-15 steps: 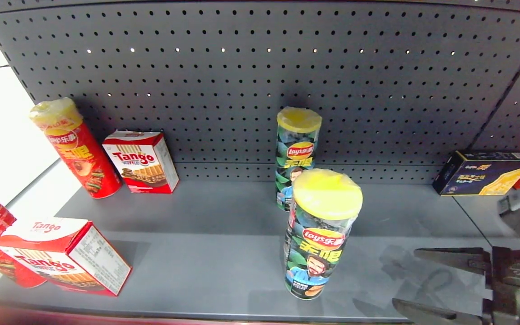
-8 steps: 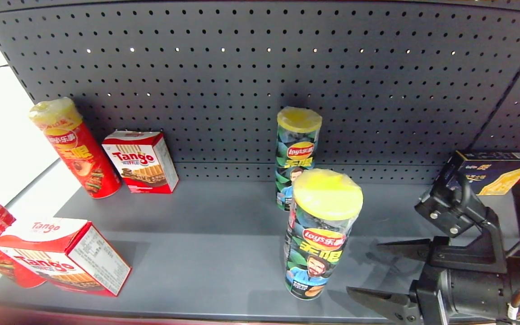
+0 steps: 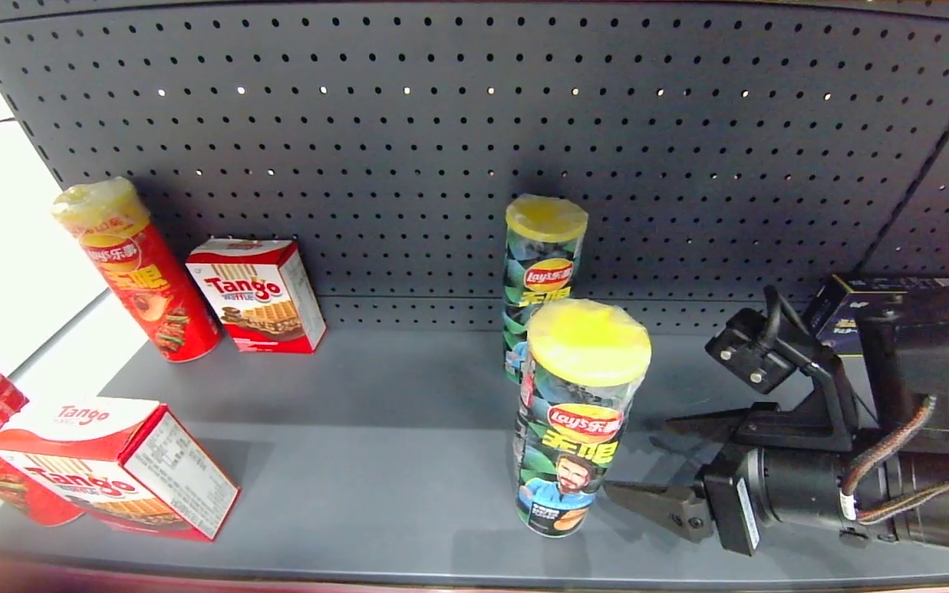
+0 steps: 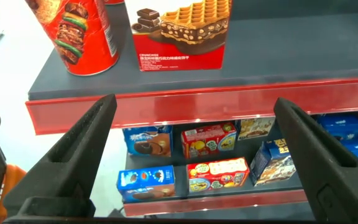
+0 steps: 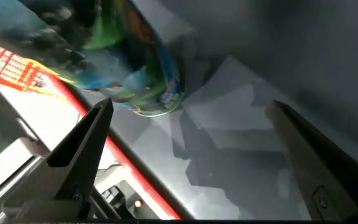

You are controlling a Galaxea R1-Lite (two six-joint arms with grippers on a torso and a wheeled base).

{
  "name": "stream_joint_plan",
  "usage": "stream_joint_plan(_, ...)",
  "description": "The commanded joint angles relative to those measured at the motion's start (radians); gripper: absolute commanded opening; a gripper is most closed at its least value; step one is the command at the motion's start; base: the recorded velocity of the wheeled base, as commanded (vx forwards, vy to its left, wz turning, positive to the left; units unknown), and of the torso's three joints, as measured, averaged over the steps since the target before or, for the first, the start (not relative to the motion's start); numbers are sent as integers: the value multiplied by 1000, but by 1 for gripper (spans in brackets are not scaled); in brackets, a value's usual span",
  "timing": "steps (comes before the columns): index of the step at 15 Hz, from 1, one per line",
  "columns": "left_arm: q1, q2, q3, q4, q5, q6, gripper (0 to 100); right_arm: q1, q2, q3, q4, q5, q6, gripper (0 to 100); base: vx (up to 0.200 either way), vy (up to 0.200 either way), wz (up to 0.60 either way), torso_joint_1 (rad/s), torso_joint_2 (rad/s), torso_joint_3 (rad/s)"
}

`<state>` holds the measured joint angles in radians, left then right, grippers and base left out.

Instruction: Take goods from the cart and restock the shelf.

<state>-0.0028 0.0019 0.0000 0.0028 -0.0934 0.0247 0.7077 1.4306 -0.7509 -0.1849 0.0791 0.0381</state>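
Right gripper (image 3: pixel 638 458) is seen wide open, nothing gripped; tips just beside base of front chip can (image 3: pixel 577 412), standing near shelf (image 3: pixel 376 461) front edge. Contact cannot be told. Rear can (image 3: pixel 544 247) partly hidden behind it; dark box (image 3: pixel 839 317) mostly masked by arm. Left gripper (image 4: pixel 194 102) wide open too.

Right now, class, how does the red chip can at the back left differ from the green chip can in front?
The red can stands by the back wall; the green can near the front edge. The red can neighbours a wafer box; the green can the right gripper. Both upright, yellow-lidded.
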Motion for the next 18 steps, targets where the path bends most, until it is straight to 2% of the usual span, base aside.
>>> stream_joint_plan(1,0,4,0,0,0,0,100,-24,4,-1,-1,-1,0,100,0,0,0,0,0,0)
stream_joint_plan(6,0,3,0,0,-2,0,100,-57,-26,8,1,-1,0,100,0,0,0,0,0,0)
stream_joint_plan(11,0,3,0,0,-2,0,100,-54,36,-61,-1,-1,-7,100,0,0,0,0,0,0)
stream_joint_plan(13,0,3,0,0,0,0,100,-56,45,-65,-1,1,-56,100,0,0,0,0,0,0)
stream_joint_plan(18,0,3,0,0,0,-2,100,-57,37,-51,-1,-1,-61,100,0,0,0,0,0,0)
